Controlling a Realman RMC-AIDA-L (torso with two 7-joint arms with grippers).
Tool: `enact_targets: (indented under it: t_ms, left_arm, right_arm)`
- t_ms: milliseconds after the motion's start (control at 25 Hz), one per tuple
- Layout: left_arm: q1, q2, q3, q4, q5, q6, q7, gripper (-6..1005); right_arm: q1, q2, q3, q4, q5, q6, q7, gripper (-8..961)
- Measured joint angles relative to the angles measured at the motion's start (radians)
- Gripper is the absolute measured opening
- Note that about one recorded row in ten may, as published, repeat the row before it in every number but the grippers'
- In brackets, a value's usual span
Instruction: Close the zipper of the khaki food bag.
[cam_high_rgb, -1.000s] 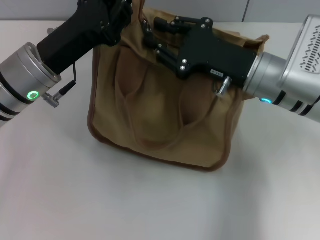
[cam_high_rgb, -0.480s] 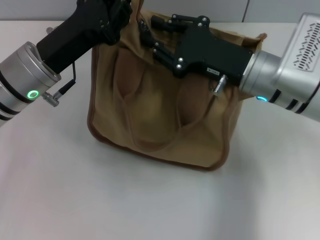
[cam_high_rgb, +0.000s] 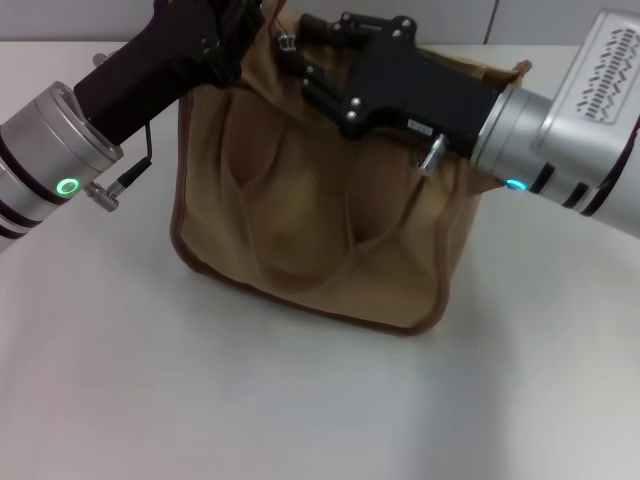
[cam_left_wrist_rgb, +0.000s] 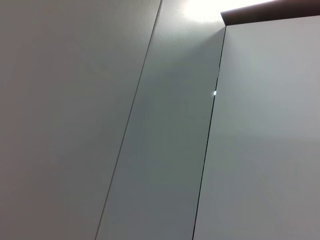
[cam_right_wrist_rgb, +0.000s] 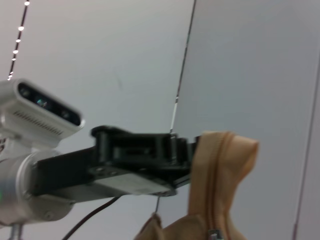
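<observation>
**Both arms at the bag's top edge, slider close to the held corner**

I have the khaki food bag (cam_high_rgb: 310, 220) standing on the white table (cam_high_rgb: 150, 400), its broad side with the loop handle facing me. My left end effector (cam_high_rgb: 232, 28) is at the bag's upper left corner. In the right wrist view it is clamped on a raised peak of fabric (cam_right_wrist_rgb: 220, 165), with the zipper (cam_right_wrist_rgb: 216, 200) running down that peak and a small silver slider (cam_right_wrist_rgb: 214, 233) showing at the bottom edge. My right end effector (cam_high_rgb: 290, 50) reaches in across the top rim from the right; its fingers are partly open, and I cannot tell whether they hold the pull tab.

My worry is grip and tension. The slider looks very near the held corner, so if I keep pulling, the right fingers could run into the left ones, or the tab could slip out if the hold is shallow. The bag is soft canvas; if the left hold lets go, the tape would slacken and the slider would likely jam or drag the whole bag across the table. Pulling off the line of the teeth could also snag fabric.

The right arm's black body covers most of the top opening in the head view, so I cannot see how much of the zipper is closed. The left wrist view shows only wall panels.
</observation>
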Motion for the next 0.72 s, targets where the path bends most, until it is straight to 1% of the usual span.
enact_targets:
  t_ms: [200, 400, 600, 720]
  left_arm:
    - [0.0, 0.0, 0.0, 0.0, 0.0, -0.002, 0.0, 62]
    - [0.0, 0.0, 0.0, 0.0, -0.001, -0.003, 0.0, 63]
    - [0.001, 0.0, 0.0, 0.0, -0.002, -0.005, 0.0, 63]
    - [0.001, 0.0, -0.001, 0.0, -0.002, -0.006, 0.0, 64]
  right_arm:
    - [0.008, 0.0, -0.027, 0.001, 0.002, 0.004, -0.021, 318]
    - [0.009, 0.0, -0.028, 0.001, 0.002, 0.004, -0.024, 217]
    - [0.008, 0.0, -0.028, 0.001, 0.002, 0.001, -0.025, 221]
    - [0.006, 0.0, -0.028, 0.002, 0.002, -0.001, -0.029, 201]
